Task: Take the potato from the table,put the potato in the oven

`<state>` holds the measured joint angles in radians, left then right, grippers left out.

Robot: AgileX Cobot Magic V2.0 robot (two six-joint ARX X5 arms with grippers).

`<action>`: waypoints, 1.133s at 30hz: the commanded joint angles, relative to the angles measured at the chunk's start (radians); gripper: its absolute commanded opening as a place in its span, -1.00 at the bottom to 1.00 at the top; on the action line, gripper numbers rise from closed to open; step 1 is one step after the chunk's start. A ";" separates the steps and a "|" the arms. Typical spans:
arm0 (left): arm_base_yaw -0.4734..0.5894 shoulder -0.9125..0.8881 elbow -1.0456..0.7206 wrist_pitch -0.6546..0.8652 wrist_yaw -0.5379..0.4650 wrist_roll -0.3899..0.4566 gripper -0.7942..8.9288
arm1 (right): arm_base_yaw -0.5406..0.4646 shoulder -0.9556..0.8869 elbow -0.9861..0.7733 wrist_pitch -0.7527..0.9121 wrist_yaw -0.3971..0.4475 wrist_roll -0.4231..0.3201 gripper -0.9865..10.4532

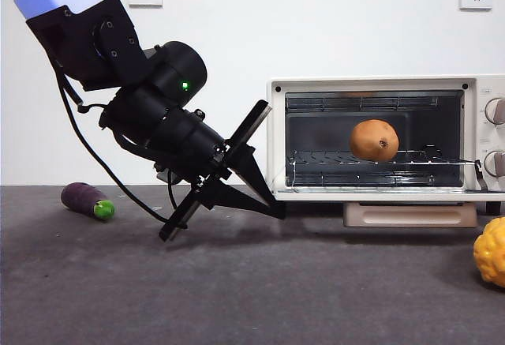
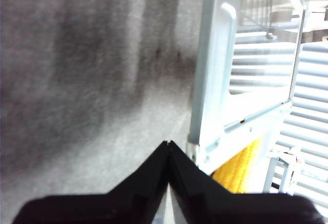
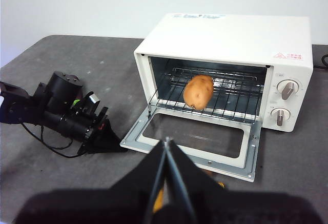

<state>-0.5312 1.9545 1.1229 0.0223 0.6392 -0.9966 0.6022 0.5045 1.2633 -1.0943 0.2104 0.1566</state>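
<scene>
The orange-brown potato [image 1: 374,140] [image 3: 198,91] lies on the wire rack inside the cream-white oven [image 1: 276,136] [image 3: 225,34], whose glass door [image 3: 192,139] hangs open and flat. My left gripper [image 1: 276,212] [image 2: 168,143] [image 3: 120,149] is low over the dark grey table [image 1: 237,298], its tip just beside the left corner of the open door [image 2: 215,106]. Its jaws are shut and hold nothing. My right gripper [image 3: 166,141] hovers high in front of the oven, shut and empty, and is out of the front view.
A bumpy yellow-orange lump [image 1: 491,250] [image 2: 238,170] sits on the table at the right, near the door's front edge. A purple eggplant with a green tip [image 1: 87,200] lies at the far left behind the left arm. The tan door handle [image 1: 410,215] juts out low.
</scene>
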 commanded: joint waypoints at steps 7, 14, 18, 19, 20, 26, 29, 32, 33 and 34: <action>-0.011 0.012 0.019 0.028 0.051 0.001 -0.85 | 0.002 -0.003 0.002 -0.007 0.002 -0.011 -0.83; -0.011 0.012 0.020 0.033 0.051 0.001 -0.85 | 0.002 -0.003 0.002 -0.007 0.002 -0.011 -0.83; -0.011 0.012 0.039 0.032 0.056 0.001 -0.85 | 0.002 -0.003 0.002 -0.007 0.002 -0.011 -0.83; -0.011 0.012 0.050 0.031 0.061 0.001 -0.85 | 0.002 -0.003 0.002 -0.007 0.002 -0.010 -0.83; -0.011 0.012 0.063 0.031 0.066 0.001 -0.85 | 0.002 -0.003 0.002 -0.007 0.002 -0.010 -0.83; -0.011 0.012 0.153 0.019 0.071 0.002 -0.85 | 0.002 -0.003 0.002 -0.007 0.002 -0.010 -0.83; -0.011 0.012 0.192 0.019 0.067 0.002 -0.85 | 0.002 -0.003 0.002 -0.008 0.002 -0.010 -0.83; -0.005 0.012 0.224 0.016 0.063 0.002 -0.85 | 0.002 -0.003 0.002 -0.010 0.002 -0.010 -0.83; -0.004 0.012 0.232 0.016 0.063 0.002 -0.85 | 0.002 -0.003 0.002 -0.011 0.002 -0.010 -0.83; -0.002 0.012 0.238 0.016 0.058 0.002 -0.85 | 0.002 -0.003 0.002 -0.012 0.002 -0.010 -0.83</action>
<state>-0.5354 1.9598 1.3609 0.0357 0.6971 -0.9993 0.6022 0.5045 1.2633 -1.1080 0.2104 0.1566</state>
